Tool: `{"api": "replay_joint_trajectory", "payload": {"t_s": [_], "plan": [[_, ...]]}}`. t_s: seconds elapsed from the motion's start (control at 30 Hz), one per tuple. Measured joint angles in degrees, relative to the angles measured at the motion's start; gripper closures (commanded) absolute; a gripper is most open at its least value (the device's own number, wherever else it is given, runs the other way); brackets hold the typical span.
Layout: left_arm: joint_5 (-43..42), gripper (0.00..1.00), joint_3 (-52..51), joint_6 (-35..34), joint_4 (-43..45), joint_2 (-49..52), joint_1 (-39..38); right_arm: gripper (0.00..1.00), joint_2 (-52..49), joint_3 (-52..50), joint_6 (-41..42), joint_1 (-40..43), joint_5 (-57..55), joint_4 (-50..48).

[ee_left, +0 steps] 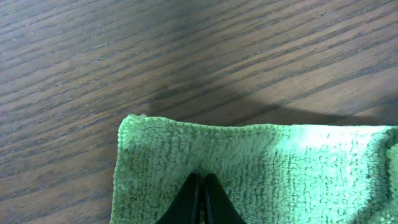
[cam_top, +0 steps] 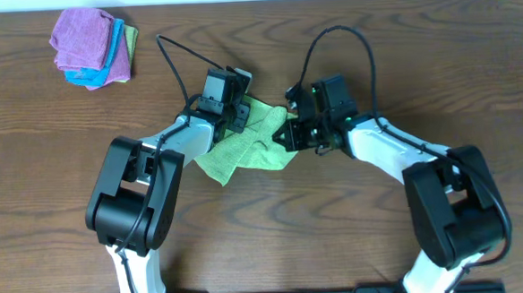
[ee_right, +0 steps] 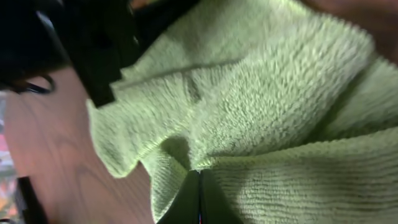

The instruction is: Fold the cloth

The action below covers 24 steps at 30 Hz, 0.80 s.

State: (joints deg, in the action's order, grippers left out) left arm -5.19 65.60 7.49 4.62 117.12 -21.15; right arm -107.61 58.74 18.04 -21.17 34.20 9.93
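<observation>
Now, the cloth (cam_top: 248, 143) lies bunched well right of the pile of spare cloths (cam_top: 93, 46), the left gripper (ee_left: 201, 178) and right gripper (ee_right: 199, 174) each clamped onto its fabric, so both should probably travel together, keeping the span between them taut.

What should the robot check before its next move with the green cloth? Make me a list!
1. Left hand shut on the cloth: ok.
2. Right hand shut on the cloth: ok.
3. Cloth lying flat: not ok, it is bunched and wrinkled between the hands.
4. Bare table nearby to lay it on: ok.
5. Pile of other cloths out of the way: ok.
6. Only one layer pinched: cannot tell.
</observation>
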Motion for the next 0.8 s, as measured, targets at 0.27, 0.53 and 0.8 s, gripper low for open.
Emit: {"api": "replay_joint_trajectory", "payload": {"t_s": [0.27, 0.53, 0.8], "plan": [[0.0, 0.94, 0.0, 0.0, -0.1, 0.0, 0.1, 0.99, -1.0, 0.0, 0.3, -1.0, -5.5, 10.4], [-0.7, 0.94, 0.0, 0.0, -0.3, 0.0, 0.7, 0.99, -0.9, 2.2, 0.4, -1.0, -10.1, 21.6], [-0.9, 0.95, 0.2, 0.0, -0.8, 0.0, 2.4, 0.99, 1.2, 6.6, 0.4, -1.0, -20.8, 35.6]]}}
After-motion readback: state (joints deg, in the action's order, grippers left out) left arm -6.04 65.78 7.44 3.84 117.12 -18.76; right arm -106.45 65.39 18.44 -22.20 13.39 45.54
